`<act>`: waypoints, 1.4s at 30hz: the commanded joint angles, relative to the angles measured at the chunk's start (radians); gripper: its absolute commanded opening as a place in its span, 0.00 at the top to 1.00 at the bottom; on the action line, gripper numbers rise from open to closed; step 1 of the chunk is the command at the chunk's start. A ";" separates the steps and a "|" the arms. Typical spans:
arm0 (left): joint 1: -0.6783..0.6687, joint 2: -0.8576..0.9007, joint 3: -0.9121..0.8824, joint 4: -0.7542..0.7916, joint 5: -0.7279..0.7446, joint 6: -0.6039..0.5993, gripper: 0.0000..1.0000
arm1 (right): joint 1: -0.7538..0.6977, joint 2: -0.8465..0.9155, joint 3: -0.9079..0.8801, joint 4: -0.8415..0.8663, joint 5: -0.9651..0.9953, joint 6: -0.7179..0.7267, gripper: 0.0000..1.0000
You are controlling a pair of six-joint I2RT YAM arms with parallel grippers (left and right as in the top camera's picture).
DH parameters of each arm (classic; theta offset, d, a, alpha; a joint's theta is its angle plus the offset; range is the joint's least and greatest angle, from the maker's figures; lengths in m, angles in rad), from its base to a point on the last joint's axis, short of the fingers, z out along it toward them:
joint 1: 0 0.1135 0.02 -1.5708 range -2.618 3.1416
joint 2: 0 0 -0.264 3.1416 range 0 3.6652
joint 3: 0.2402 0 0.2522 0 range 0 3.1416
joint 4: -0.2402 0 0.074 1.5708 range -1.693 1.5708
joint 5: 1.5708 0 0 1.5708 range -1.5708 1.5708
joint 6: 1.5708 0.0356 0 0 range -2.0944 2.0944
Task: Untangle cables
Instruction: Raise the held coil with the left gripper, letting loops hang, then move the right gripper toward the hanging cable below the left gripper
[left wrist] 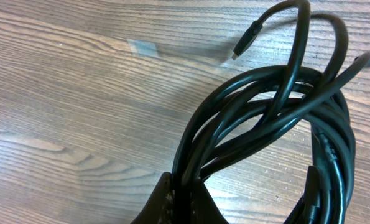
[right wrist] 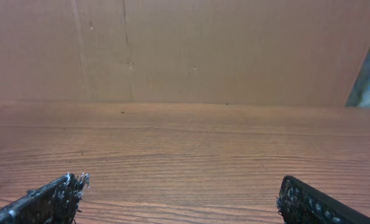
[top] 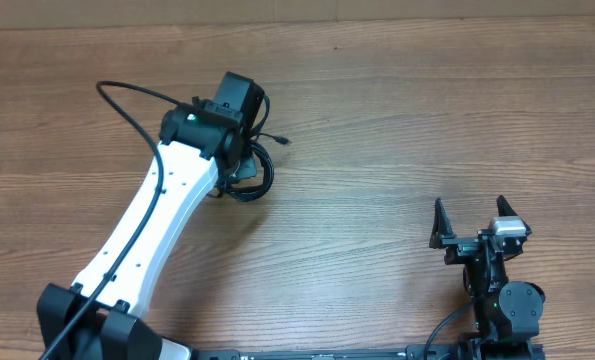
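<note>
My left gripper (left wrist: 182, 194) is closed tight on a few strands of the cables (left wrist: 265, 124), a black coiled bundle lying on the bench (top: 427, 100) just left of its middle. One plug (left wrist: 245, 40) sticks out beyond the coil. My right gripper (top: 469, 212) stands wide open and empty, well apart, near the bench's front right.

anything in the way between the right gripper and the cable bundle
Nothing visible: only bare table lies between the right gripper and the cables. The left arm overlaps the coil from the other side.
</note>
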 commanded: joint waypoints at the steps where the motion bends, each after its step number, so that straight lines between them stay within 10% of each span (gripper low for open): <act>1: -0.002 -0.025 0.022 -0.006 0.021 0.007 0.96 | 0.006 -0.005 -0.011 0.006 -0.005 -0.001 0.00; 17: -0.002 -0.023 0.022 -0.009 0.195 0.166 0.96 | 0.006 -0.005 -0.011 0.012 -0.094 0.011 0.00; 25: -0.002 -0.023 0.022 0.014 0.248 0.365 0.96 | 0.007 0.001 -0.011 0.038 -0.517 0.902 0.00; 42: -0.002 -0.023 0.022 0.036 0.748 1.106 0.96 | 0.007 0.001 -0.011 0.037 -0.755 1.756 0.00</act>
